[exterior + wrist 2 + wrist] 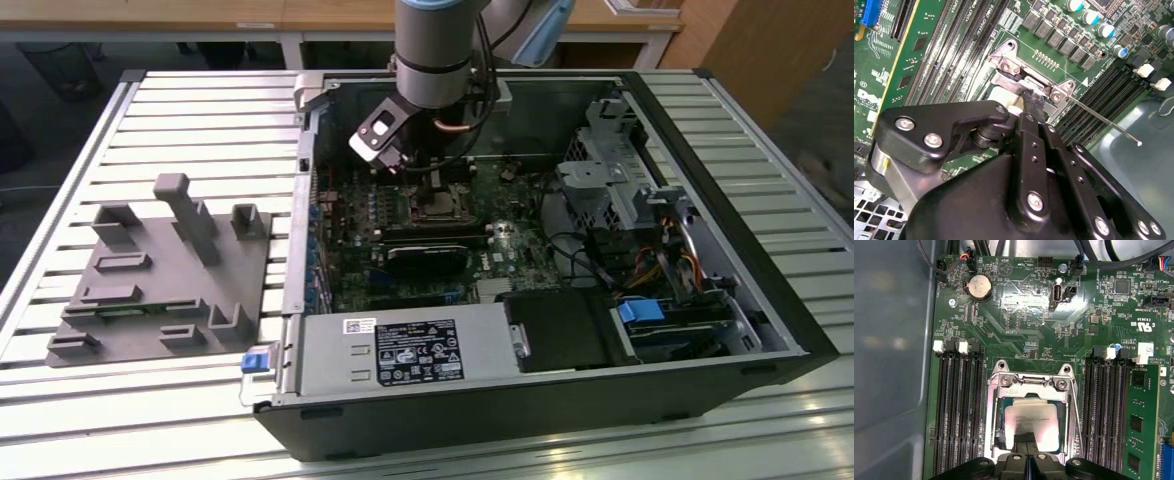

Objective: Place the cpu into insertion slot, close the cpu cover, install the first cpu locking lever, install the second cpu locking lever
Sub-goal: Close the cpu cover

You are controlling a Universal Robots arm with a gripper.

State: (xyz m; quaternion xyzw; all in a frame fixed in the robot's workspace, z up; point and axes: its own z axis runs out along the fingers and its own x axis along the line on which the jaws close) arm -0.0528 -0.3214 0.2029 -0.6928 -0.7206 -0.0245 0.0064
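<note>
Currently the arm [434,50] reaches down into the open pc case [534,415], which sits on the slatted table [174,100] toward the edge on the exterior view's right. A grey fixture [160,270] lies near the table's edge on the exterior view's left, close beside the case. The hand [1025,436] is closed, fingertips together with nothing seen between them, tips down on the cpu [1031,415] at its near edge. The cpu sits flat in the socket, mid motherboard [1024,315], between the two banks of memory slots [959,410]. The cpu cover [1029,389] looks lowered over the socket, framing the cpu through its cut-out. In the second wrist view one locking lever [1104,123] is a thin rod sticking out free from a socket corner, unlatched, reaching past the memory slots. One memory stick [1141,420] is seated in the bank away from the board's edge. A coin battery [978,287] sits beyond the socket from the hand, well apart from it
</note>
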